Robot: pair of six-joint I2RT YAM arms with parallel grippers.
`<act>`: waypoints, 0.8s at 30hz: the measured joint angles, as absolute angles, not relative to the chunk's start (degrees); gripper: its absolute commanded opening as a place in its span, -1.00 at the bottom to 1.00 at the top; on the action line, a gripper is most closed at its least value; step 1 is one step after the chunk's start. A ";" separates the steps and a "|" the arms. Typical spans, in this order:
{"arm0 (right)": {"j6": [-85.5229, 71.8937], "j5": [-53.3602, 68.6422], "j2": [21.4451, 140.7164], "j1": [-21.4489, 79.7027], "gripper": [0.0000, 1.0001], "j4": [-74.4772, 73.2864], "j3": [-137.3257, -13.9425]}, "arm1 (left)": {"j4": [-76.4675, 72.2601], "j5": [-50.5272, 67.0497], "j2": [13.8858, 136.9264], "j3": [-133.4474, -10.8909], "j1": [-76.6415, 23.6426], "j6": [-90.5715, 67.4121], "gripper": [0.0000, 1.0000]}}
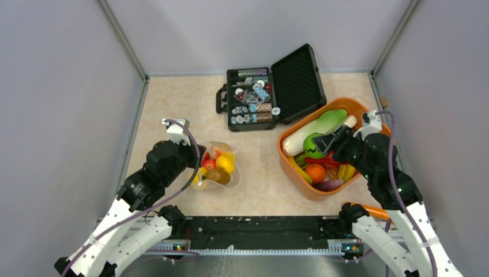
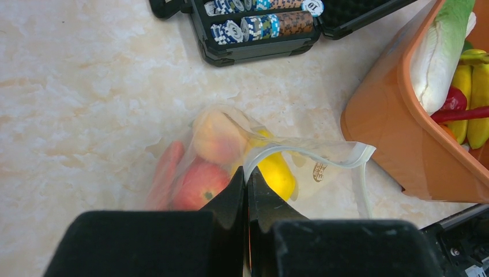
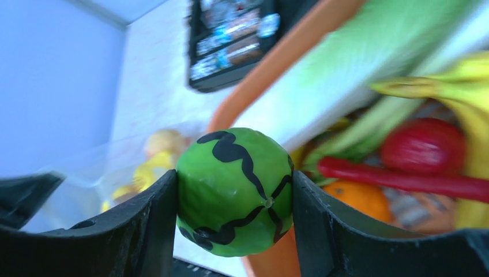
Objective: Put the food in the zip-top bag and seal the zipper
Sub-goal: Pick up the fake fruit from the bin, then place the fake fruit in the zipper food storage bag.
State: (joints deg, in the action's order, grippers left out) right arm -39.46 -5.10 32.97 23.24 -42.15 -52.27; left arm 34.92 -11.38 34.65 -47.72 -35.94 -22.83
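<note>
Green with black stripes, a toy watermelon (image 3: 230, 173) sits clamped in our right claw (image 3: 234, 213) over the orange tub (image 1: 285, 157) at the tabletop's (image 1: 173, 98) right edge, beside a cabbage (image 1: 323, 124). Our left claw (image 2: 246, 183) is pinched tight on the rim of the zip-top bag (image 2: 222, 115), its zipper (image 2: 314, 151) gaping, toward the near left corner. A peach (image 2: 214, 138), apple (image 2: 199, 186) and yellow fruit (image 2: 278, 174) lie inside. A black case (image 1: 297, 78) of poker chips (image 1: 251, 92) lies open at the far edge.
</note>
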 measured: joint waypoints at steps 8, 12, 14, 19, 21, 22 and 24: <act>-42.57 14.20 38.89 26.65 -0.60 -22.85 -46.92 | 34.83 -11.11 35.42 -47.72 -35.94 -23.77 -1.00; -40.95 11.53 46.30 38.48 -0.60 -20.21 -48.73 | 34.87 -10.66 35.46 -47.79 -35.94 -24.14 -1.00; -39.31 8.75 51.99 46.61 -0.60 -18.17 -51.55 | 34.96 -10.37 35.75 -47.97 -35.94 -24.34 -1.00; -34.17 0.84 64.75 61.36 -0.60 -12.40 -59.44 | 36.18 -10.28 36.53 -49.15 -35.94 -24.93 -1.00; -32.51 -1.19 68.45 64.31 -0.60 -9.43 -61.36 | 36.69 -10.20 36.53 -49.45 -35.94 -25.23 -1.00; -31.62 -2.33 70.06 65.54 -0.60 -7.97 -62.00 | 36.88 -10.13 36.53 -49.58 -35.94 -25.41 -1.00; -30.39 -4.14 72.55 66.96 -0.59 -5.85 -62.39 | 37.32 -10.07 36.51 -49.71 -35.94 -25.63 -1.00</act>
State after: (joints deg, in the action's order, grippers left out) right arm -30.39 -4.14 72.55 66.96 -5.85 -62.39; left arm 37.32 -10.07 36.51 -49.71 -35.94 -25.63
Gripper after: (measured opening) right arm 0.604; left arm 0.001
